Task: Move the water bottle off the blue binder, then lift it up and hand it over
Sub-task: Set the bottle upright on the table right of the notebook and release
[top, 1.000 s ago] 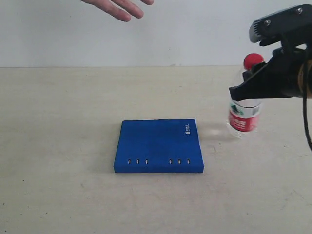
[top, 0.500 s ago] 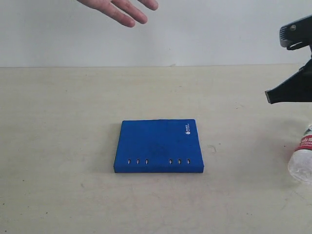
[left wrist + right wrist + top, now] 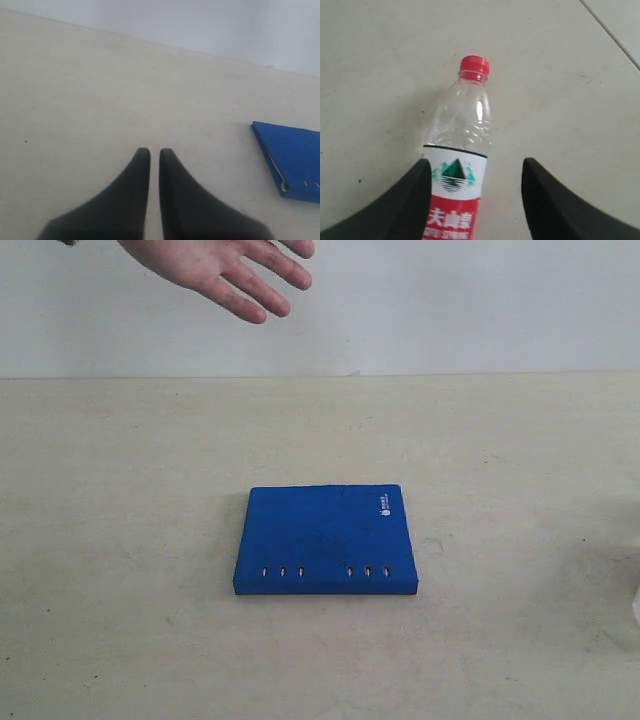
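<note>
Right pincer (image 3: 476, 161): you see its jaws standing wide apart, gripping nothing. The small clear plastic water bottle with a red cap (image 3: 460, 145) lies between them on a pale surface, close beside one finger.
Left pincer (image 3: 155, 151): closed, empty, over the bench (image 3: 100, 90).
Flat solid-blue binder (image 3: 325, 538): mid-bench.

1. The binder (image 3: 325, 538) lies flat mid-tabletop (image 3: 120, 540), slotted edge nearest the camera.
2. A person's hand (image 3: 215, 265) hangs above the far left.
3. The water bottle (image 3: 460, 150) is between the right tool's (image 3: 476, 161) fingers.
</note>
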You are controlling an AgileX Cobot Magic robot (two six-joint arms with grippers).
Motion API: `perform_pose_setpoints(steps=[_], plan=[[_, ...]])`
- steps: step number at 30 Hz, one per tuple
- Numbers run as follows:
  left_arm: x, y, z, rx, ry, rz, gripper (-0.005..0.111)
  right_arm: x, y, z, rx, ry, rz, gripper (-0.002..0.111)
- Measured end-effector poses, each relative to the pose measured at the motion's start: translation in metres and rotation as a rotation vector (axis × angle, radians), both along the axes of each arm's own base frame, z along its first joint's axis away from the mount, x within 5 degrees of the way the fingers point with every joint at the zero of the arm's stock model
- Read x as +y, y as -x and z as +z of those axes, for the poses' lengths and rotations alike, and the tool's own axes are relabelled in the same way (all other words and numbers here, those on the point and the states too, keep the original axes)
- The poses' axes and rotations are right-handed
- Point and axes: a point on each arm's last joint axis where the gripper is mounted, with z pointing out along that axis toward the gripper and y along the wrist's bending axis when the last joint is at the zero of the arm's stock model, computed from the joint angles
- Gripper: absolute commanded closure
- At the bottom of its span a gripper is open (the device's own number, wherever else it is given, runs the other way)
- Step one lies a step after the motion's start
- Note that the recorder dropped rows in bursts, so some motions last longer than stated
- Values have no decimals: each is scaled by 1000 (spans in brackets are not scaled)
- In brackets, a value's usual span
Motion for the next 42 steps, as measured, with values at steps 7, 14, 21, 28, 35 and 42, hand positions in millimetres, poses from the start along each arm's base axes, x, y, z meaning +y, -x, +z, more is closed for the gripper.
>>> perform_pose_setpoints(steps=[7, 14, 21, 28, 35, 42], plan=[[0, 0, 0, 0, 0, 0, 100, -22, -1, 46, 95, -75, 25, 58], [0, 0, 0, 0, 0, 0, 100, -37, -20, 6, 265, -308, -36, 58], [0, 0, 0, 0, 0, 0, 100, -44, -35, -40, 407, -365, -25, 58], [0, 0, 0, 0, 0, 0, 100, -50, -51, -42, 241, -311, -31, 58], [0, 0, 0, 0, 0, 0, 100, -56, -75, -45, 35, -329, -86, 58], [0, 0, 0, 0, 0, 0, 100, -66, -98, -88, 89, -367, -116, 58]])
